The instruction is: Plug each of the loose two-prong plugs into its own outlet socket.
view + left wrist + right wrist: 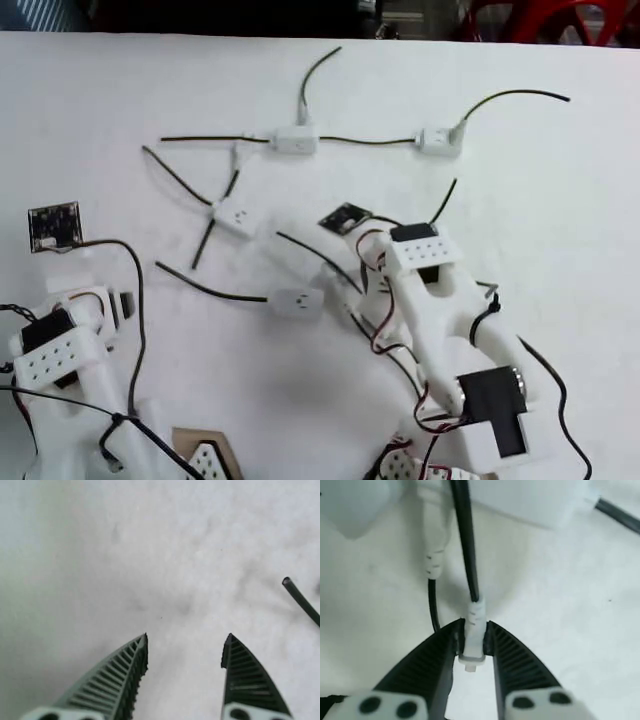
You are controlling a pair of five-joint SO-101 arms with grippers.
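Note:
My right gripper (473, 627) is shut on a white two-prong plug (475, 611), whose black cable (465, 535) runs away from the fingers. In the high view this gripper (348, 288) sits low over the table just right of the nearest white outlet socket (297, 302). Three more sockets lie farther back: one mid-left (236, 215), and two (295, 141) (437, 140) that each have a plug joined to them. My left gripper (187, 637) stands open over bare table at the front left (100, 300), with a black cable end (299, 599) off to one side.
A second white plug (434, 560) with a black cable lies close beside the held one, under white blocks (535, 500). Thin black cables (210, 285) cross the table's middle. A small circuit board (55, 226) lies at the left, and another (345, 217) sits by the right arm.

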